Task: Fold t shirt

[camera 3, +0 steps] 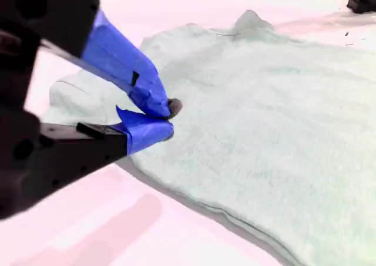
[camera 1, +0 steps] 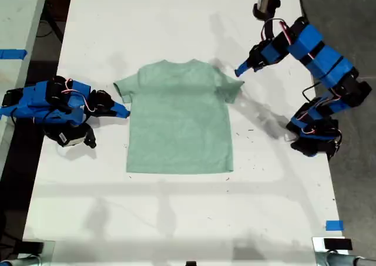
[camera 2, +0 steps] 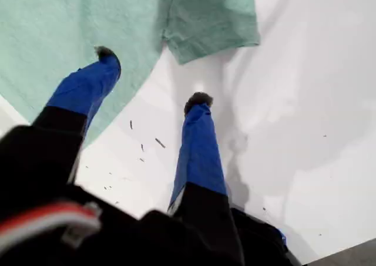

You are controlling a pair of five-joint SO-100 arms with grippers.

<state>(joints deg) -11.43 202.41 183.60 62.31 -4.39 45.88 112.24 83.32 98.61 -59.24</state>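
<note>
The t shirt [camera 1: 179, 118] lies flat and face-up near the middle of the white table [camera 1: 176, 219], its neck toward the far edge in the exterior view and its hem toward the near edge, so its long axis runs from far to near between my two arms. No fold is visible yet; both sleeves are spread out to the sides.

My second gripper [camera 1: 120, 110] sits at the exterior view's left, its tips at the side seam just below that sleeve. In the second wrist view the second gripper [camera 3: 163, 118] has its jaws nearly together, the tips at the edge of the cloth. No fabric is pinched between them.

My first gripper [camera 1: 239, 71] hovers at the exterior view's right, just beside the other sleeve. The first wrist view shows the first gripper [camera 2: 154, 81] with jaws well apart and holding nothing: one tip shows over the green cloth, the other over bare table, with the sleeve hem just beyond them.

My judgement: the second gripper is nearer to a grasp; the first must come down onto the sleeve edge before a fold across the long axis can begin
</note>
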